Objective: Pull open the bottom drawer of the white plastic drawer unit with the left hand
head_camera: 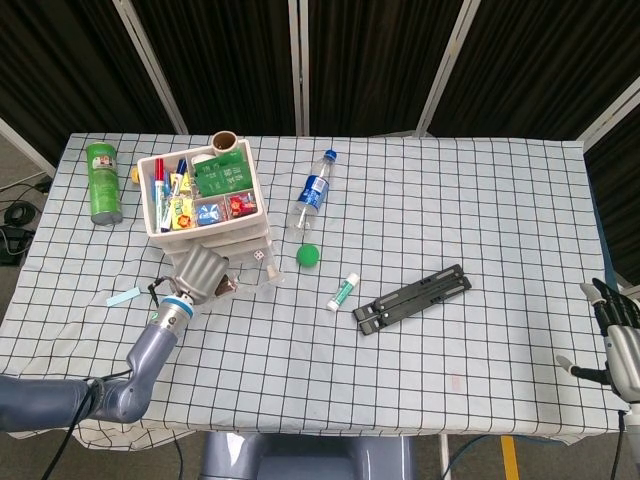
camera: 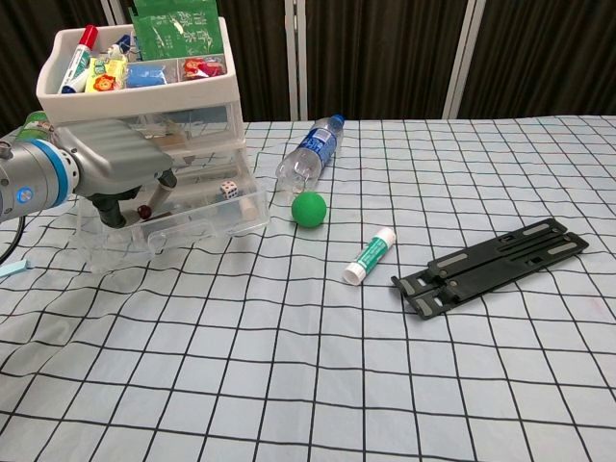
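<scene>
The white plastic drawer unit (head_camera: 205, 200) (camera: 144, 87) stands at the table's back left, its top tray full of pens and small items. Its clear bottom drawer (head_camera: 262, 270) (camera: 192, 219) is pulled part way out, with a white die (camera: 228, 189) inside. My left hand (head_camera: 200, 271) (camera: 120, 173) lies over the drawer's left front, fingers reaching down inside it and closing on a small red ball. My right hand (head_camera: 620, 340) hangs off the table's right edge in the head view, fingers apart and holding nothing.
A water bottle (head_camera: 313, 194) (camera: 313, 154) lies beside the unit, with a green ball (head_camera: 308, 255) (camera: 309, 208) at the drawer's right corner. A glue stick (head_camera: 342, 291) (camera: 371, 256) and a black folding stand (head_camera: 412, 298) (camera: 491, 265) lie mid-table. A green can (head_camera: 103, 183) stands far left.
</scene>
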### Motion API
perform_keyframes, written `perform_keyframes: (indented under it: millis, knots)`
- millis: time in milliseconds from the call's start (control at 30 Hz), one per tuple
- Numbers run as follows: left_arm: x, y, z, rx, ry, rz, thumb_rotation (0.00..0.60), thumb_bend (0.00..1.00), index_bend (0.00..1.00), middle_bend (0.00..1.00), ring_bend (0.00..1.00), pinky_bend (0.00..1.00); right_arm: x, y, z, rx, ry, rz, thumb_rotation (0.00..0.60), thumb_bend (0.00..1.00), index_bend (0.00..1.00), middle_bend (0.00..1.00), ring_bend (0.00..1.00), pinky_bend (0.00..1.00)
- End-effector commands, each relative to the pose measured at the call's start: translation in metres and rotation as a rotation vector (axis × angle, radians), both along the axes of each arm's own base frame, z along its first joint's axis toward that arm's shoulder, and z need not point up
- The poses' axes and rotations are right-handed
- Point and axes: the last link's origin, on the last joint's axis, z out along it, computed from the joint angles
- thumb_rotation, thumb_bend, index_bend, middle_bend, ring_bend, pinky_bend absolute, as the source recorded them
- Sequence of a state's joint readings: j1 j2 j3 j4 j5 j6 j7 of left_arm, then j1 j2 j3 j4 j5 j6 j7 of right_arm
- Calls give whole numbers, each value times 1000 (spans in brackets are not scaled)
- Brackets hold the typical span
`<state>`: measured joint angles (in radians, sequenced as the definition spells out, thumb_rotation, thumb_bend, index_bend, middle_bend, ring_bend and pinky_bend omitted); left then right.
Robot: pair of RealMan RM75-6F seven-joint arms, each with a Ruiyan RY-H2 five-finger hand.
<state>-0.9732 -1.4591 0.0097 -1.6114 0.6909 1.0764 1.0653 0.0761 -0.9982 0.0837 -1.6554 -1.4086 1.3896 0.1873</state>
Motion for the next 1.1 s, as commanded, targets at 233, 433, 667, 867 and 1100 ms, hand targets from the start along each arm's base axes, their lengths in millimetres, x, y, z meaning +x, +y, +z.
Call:
perform_keyframes:
  millis: [233, 433, 667, 867, 1100]
  knots:
    - [9, -10, 9, -2, -26, -41, 600, 462, 506, 1000, 949, 857, 0, 0, 0, 0, -1, -3, 600, 18, 0, 0, 0, 0]
    - [16, -19, 21, 7, -61, -76, 600, 462, 506, 1000, 949, 857, 1, 0, -1, 4, 3, 2, 600, 18, 0, 0, 0, 0]
    - [24, -37, 54, 42, -170, -122, 600, 462, 506, 1000, 949, 857, 3, 2, -3, 7, 12, 12, 600, 18, 0, 0, 0, 0]
    - [17, -54, 84, 92, -283, -135, 600, 462, 510, 1000, 949, 857, 6, 4, -5, 8, 18, 22, 600, 19, 0, 0, 0, 0]
    - [-25, -67, 116, 179, -438, -51, 600, 462, 562, 1000, 949, 857, 8, 6, -7, 12, 27, 30, 600, 19, 0, 0, 0, 0]
